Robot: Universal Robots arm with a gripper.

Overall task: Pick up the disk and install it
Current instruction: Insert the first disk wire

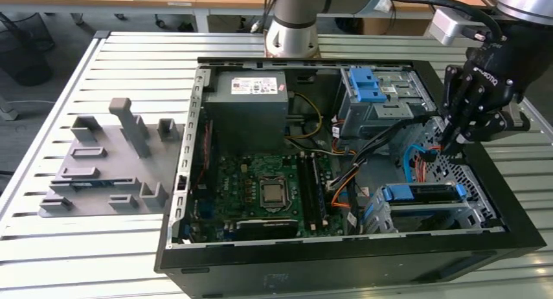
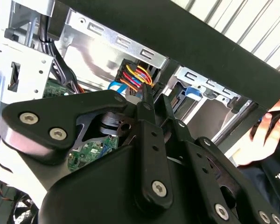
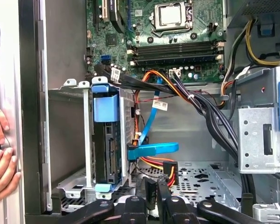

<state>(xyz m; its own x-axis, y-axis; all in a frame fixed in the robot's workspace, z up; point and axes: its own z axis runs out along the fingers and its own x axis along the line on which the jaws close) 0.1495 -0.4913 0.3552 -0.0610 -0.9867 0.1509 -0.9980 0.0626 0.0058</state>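
Slatted grey table (image 1: 52,131) under an open computer case (image 1: 346,260), and my gripper (image 1: 449,142) hangs inside that case at the exterior view's right edge, its tips down among the cables. As far as I can judge, the fingers (image 2: 147,100) stand close together, nearly shut, with nothing between them. Right under the tips in the first wrist view sit a bundle of red and yellow power wires (image 3: 170,170) and a blue data cable (image 3: 151,150). My worry is those: a sideways move with the tips this low could hook a wire or drag a plug, and the black cable bundle (image 3: 210,112) runs close by too. The disk (image 1: 421,194), with its blue bracket, already sits in the drive cage toward the near right corner of the case, standing on edge in the first wrist view (image 3: 106,149). It lies nearer the case's front than the gripper, close but not touching. A person's hand (image 3: 1,158) rests outside the case wall, so a wide swing that way would be risky.
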